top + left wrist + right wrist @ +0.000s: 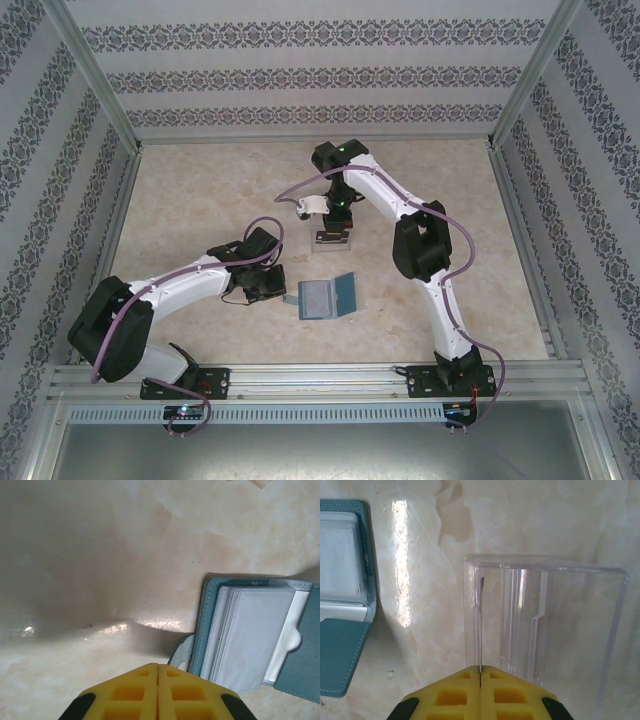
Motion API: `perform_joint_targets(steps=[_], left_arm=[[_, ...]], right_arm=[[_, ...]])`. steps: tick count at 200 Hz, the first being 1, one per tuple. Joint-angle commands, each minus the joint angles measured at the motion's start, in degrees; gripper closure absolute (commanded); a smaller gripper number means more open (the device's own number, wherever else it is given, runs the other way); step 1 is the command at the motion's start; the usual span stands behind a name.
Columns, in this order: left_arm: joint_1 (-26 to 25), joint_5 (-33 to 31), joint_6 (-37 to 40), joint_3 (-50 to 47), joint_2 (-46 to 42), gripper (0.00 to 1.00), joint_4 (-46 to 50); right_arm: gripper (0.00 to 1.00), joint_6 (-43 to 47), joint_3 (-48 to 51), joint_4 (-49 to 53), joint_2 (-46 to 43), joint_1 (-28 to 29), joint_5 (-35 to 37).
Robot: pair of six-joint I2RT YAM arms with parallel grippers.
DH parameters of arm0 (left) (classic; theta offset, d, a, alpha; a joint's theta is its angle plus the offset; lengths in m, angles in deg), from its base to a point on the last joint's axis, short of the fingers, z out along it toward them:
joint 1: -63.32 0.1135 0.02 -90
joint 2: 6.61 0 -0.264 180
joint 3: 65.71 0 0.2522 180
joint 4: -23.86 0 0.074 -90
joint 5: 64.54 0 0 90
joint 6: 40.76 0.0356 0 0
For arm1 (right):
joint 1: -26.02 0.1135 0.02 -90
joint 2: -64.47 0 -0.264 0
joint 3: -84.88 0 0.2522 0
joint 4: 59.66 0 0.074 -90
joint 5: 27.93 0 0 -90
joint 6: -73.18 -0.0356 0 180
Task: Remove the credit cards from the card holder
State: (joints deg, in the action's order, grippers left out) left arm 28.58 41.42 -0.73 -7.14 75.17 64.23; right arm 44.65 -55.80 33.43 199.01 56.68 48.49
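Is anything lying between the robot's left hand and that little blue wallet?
Nothing visible. The closed left hand sits just beside the open card holder, with only bare table between them. The holder's small grey tab points toward it.

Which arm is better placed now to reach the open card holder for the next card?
Left. The left pincer is shut, with nothing seen in it, right beside the open card holder. The right pincer is at the clear tray, shut on what looks like a thin card edge-on.
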Motion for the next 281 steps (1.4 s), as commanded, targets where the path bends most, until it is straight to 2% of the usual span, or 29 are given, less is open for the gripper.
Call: perform_joint_targets(steps=[1, 45, 123, 152, 173, 228, 281], left_arm=[[0.8, -0.6, -0.5, -0.7, -1.3, 0.93, 1.6], [0.9, -0.6, -0.4, -1.1, -1.8, 0.93, 1.7], [1.3, -0.5, -0.2, -1.1, -1.9, 0.94, 1.9], [1.4, -0.5, -0.1, -0.7, -1.9, 0.94, 2.2], [1.4, -0.5, 0.0, -0.4, -1.9, 0.94, 2.6], [1.4, -0.6, 0.1, 0.4, -2.3, 0.94, 3.1], [1.3, -0.4, -0.3, 0.8, -2.7, 0.94, 3.1]], right_arm=[[1.00, -0.4, 0.9, 2.1, 1.5, 0.9, -2.8], [1.00, -1.5, 1.5, 1.4, 2.7, 1.4, -2.3], [1.00, -1.7, 1.6, 0.6, 4.0, 1.9, 2.7], [0.85, -2.7, 0.3, 0.3, 3.3, 1.9, 3.4], [0.79, -3.0, 0.0, -1.2, 1.5, 1.6, 4.5], [0.76, -3.5, 0.2, -3.1, -2.0, 1.3, 7.6], [0.76, -4.3, 5.3, -8.3, -6.4, 1.3, 8.6]])
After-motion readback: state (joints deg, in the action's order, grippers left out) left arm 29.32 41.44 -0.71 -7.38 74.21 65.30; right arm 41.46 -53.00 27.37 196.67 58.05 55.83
